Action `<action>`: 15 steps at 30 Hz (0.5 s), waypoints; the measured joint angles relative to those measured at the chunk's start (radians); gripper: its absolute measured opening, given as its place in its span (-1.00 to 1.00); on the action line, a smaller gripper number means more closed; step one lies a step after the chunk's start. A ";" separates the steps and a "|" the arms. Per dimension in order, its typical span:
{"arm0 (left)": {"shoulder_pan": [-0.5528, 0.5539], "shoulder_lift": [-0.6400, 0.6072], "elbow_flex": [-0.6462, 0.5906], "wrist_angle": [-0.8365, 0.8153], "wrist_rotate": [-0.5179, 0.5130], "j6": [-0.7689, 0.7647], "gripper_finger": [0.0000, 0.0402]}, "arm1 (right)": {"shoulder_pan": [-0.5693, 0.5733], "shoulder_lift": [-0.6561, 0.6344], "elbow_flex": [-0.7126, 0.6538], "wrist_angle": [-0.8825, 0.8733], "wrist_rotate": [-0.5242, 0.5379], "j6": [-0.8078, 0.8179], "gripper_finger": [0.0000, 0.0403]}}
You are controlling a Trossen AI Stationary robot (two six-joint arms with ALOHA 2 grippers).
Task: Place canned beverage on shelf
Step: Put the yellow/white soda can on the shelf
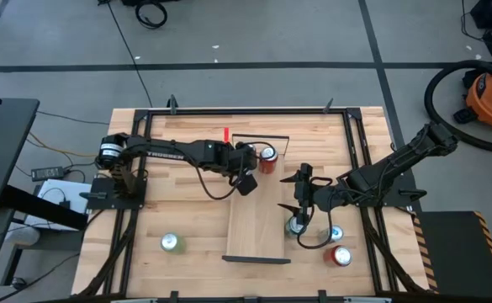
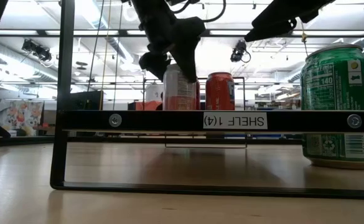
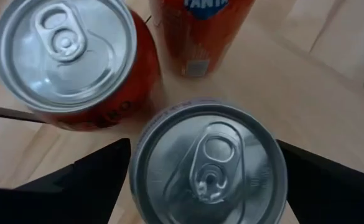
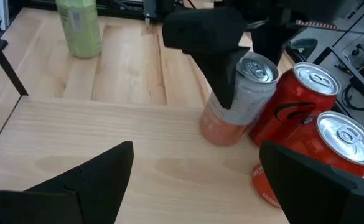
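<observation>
The shelf (image 1: 254, 227) is a light-wood plank with black end rails (image 2: 169, 120), lying down the table's middle. Three cans stand upright on their bases at its far end: a silver-topped pale orange can (image 3: 210, 162), a red can (image 3: 63, 56) and an orange can (image 3: 200, 31). My left gripper (image 3: 206, 155) is open above the pale can (image 4: 231, 106), one dark finger (image 4: 222, 68) on each side of it. My right gripper (image 4: 194, 186) is open with nothing between its fingers, near the shelf's right edge (image 1: 300, 202).
A green can (image 1: 171, 242) stands on the table near left; another looms at the right of the low view (image 2: 338, 106). Three cans (image 1: 296, 225) (image 1: 334, 234) (image 1: 340, 255) stand near right under my right arm. The near half of the shelf is bare.
</observation>
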 joint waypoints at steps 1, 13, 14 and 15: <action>-0.001 0.000 0.000 0.000 0.002 0.001 0.94 | 0.000 0.000 0.000 -0.003 0.000 0.001 0.79; -0.007 0.000 0.000 -0.017 0.007 0.019 0.71 | 0.000 0.000 0.000 -0.006 -0.005 0.008 0.79; -0.007 0.000 0.000 -0.016 0.007 0.019 0.66 | 0.000 0.000 0.000 -0.004 -0.005 0.008 0.79; -0.007 0.000 0.000 -0.016 0.007 0.019 0.62 | 0.000 0.000 0.000 -0.004 -0.005 0.008 0.79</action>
